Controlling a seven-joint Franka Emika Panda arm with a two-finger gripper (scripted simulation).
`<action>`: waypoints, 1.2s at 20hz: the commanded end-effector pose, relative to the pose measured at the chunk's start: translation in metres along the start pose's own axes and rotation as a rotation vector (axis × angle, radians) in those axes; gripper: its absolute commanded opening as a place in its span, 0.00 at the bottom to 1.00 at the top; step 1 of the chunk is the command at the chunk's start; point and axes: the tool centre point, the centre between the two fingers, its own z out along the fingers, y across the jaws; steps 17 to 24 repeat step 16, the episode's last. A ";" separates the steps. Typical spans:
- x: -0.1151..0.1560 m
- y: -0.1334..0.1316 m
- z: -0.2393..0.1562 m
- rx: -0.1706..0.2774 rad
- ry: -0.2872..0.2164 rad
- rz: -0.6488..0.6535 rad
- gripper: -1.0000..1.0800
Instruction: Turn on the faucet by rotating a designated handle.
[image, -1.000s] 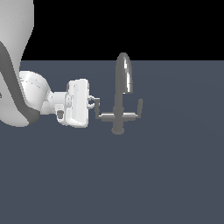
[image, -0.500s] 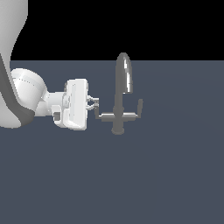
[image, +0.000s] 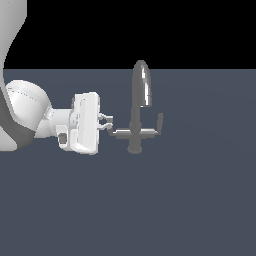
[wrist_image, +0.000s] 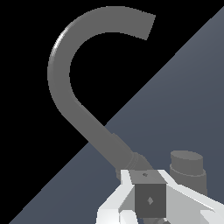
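The gripper (image: 108, 123) has moved down and slightly back to the left and now its fingers are shut together, pushing against the handle (wrist_image: 150, 199). The faucet (image: 138, 107) stands mid-scene; the left handle no longer stands upright, so rotation is under way.

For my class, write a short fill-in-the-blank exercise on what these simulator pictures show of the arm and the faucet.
1. The faucet has a tall ____ spout.
2. In the exterior view the gripper is at the crossbar's ____ end.
3. The handle sits ____ the gripper's fingers.
4. The twin peg points ____.

Missing words: arched; left; against; up
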 end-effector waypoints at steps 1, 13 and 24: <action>0.008 0.015 0.000 0.001 0.010 -0.015 0.00; -0.002 0.059 -0.001 0.000 0.010 -0.008 0.00; -0.005 0.072 -0.001 0.000 0.012 -0.013 0.00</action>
